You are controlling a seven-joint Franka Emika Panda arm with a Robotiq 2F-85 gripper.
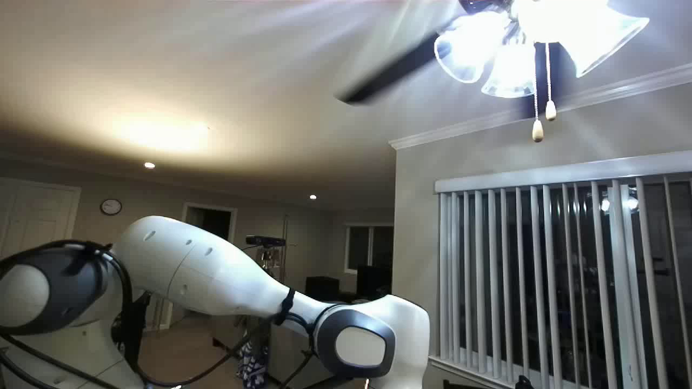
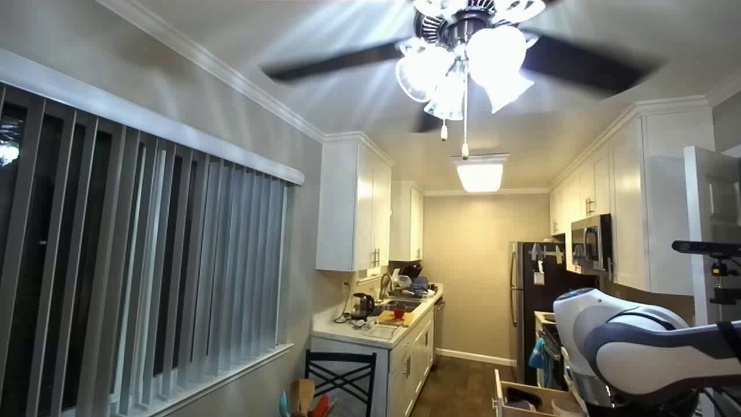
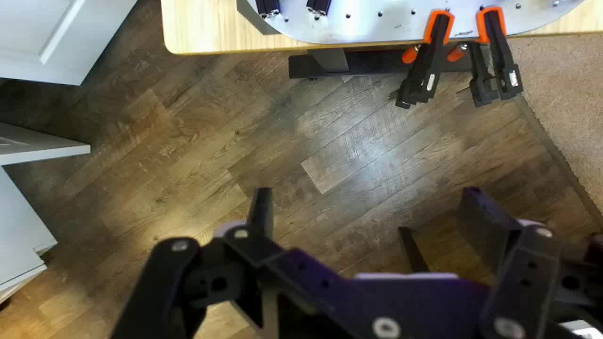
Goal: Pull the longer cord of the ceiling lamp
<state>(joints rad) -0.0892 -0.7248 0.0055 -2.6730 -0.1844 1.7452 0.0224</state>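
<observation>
The ceiling lamp hangs at the top in both exterior views (image 1: 508, 73) (image 2: 446, 98), its frosted shades brightly lit and its dark blades blurred. Two thin pull cords hang below it. The longer cord ends in the lower tan knob (image 1: 537, 131), which also shows in an exterior view (image 2: 465, 150). The shorter cord's knob (image 1: 550, 111) hangs higher beside it. My gripper (image 3: 367, 193) is open and empty in the wrist view, pointing at the floor. It is out of frame in the exterior views, far below the cords. The lamp and cords are out of the wrist view.
A dark fan blade (image 1: 394, 70) sweeps near the ceiling. Vertical blinds (image 1: 540, 281) cover the window wall. In the wrist view, a wooden table edge (image 3: 212, 33) carries a metal plate with orange-tipped clamps (image 3: 438, 52). Kitchen cabinets (image 2: 353, 214) and an open drawer (image 2: 527, 388) stand beyond.
</observation>
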